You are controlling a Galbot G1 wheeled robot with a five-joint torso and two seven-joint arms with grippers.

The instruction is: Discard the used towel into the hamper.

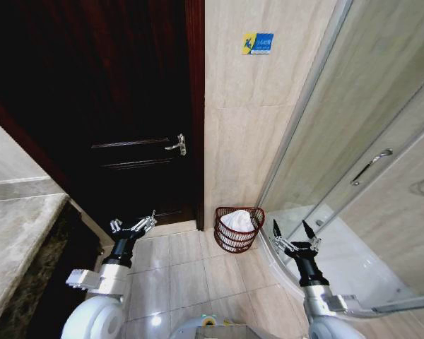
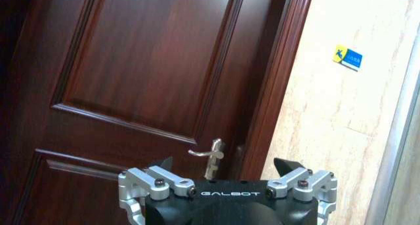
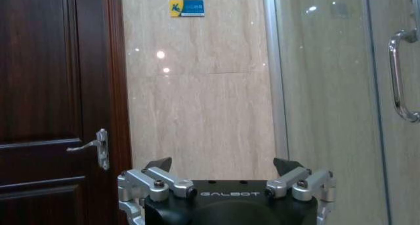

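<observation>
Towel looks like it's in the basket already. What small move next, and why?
Probably none beyond holding both arms back: a white towel already lies inside the round reddish-brown wire hamper by the tiled wall, and the left gripper and right gripper are both open, empty and apart from it.

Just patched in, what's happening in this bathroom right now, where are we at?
The white towel already lies in the hamper, which stands on the tile floor against the wall between the dark wooden door and the glass shower enclosure. Neither arm is handling anything: the left gripper is open and empty, raised over the floor in front of the door, and the right gripper is open and empty beside the shower's edge, just right of the hamper.
</observation>
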